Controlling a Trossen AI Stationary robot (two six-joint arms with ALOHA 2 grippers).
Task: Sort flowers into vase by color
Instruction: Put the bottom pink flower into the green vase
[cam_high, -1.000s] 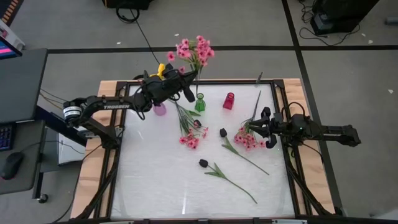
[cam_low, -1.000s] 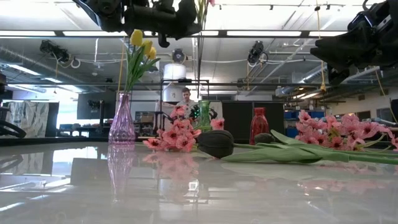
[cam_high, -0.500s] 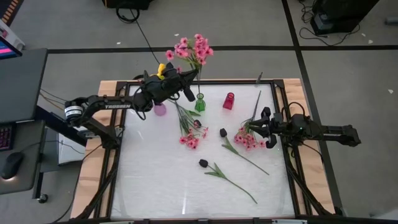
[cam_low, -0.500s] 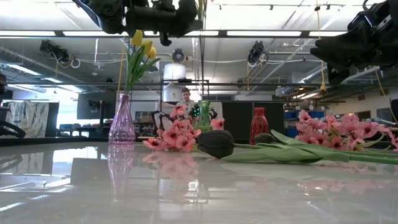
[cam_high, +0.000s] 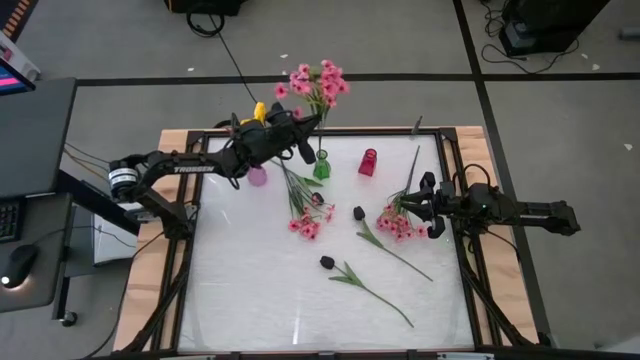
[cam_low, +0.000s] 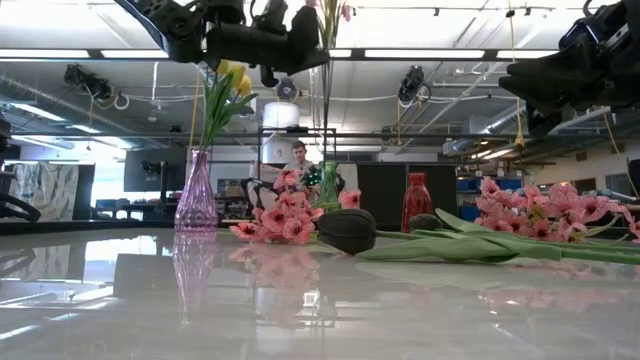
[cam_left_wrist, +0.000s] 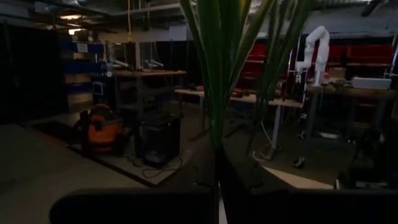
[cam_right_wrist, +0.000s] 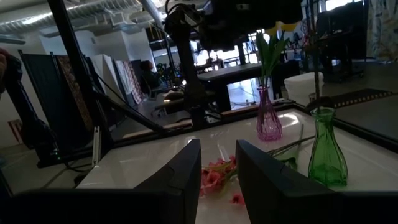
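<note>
Spray of pink blossoms (cam_high: 318, 80) clamped in left claw (cam_high: 306, 138) above green vase (cam_high: 321, 166).

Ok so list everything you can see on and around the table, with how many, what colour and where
Purple vase: one, far left of the table, holding yellow tulips.
Green vase: one, far middle, no flower in it yet.
Red vase: one, right of the green one, with no flower in it.
Held pink spray: one, gripped by its stem above the green vase.
Loose pink sprays: two, one lying mid-table, one under the right gripper.
Dark tulips: three, one beside the mid-table pink spray, two lying mid-table and nearer the front, green stems trailing right.
Person: one, in the room beyond the table.
Left gripper: jaws shut on the stem.
Right gripper: jaws open, above the table's right side.
</note>
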